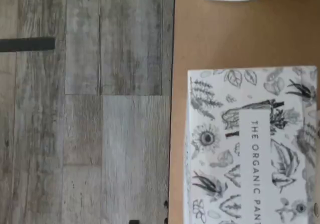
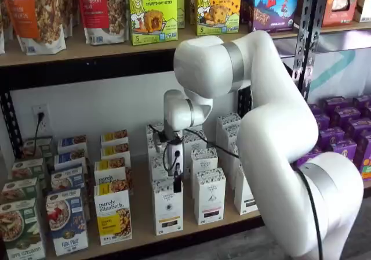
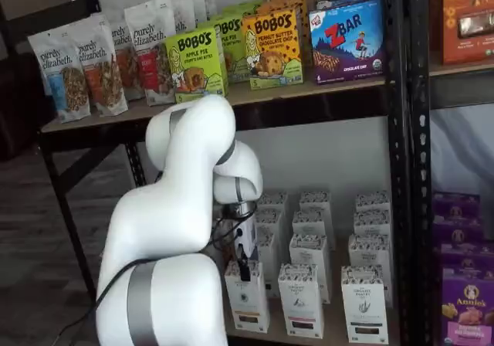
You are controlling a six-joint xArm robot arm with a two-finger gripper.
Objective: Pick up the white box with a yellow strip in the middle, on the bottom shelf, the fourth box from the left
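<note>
Claw point(image 2: 177, 186) hangs just above the front white box point(image 2: 168, 206) on the bottom shelf point(image 2: 139, 239); black fingers seen side-on in both shelf views, no gap visible, but they stand at full width with nothing held. Neighbours crowd it: purely elizabeth box point(image 2: 113, 216) just left, a like white carton point(image 2: 209, 195) just right, more cartons behind; Flax Plus box point(image 2: 67, 220) further left. Wrist view: leaf-printed carton top point(image 1: 252, 146) on tan board, grey plank floor point(image 1: 85, 109) beyond the edge.
</note>
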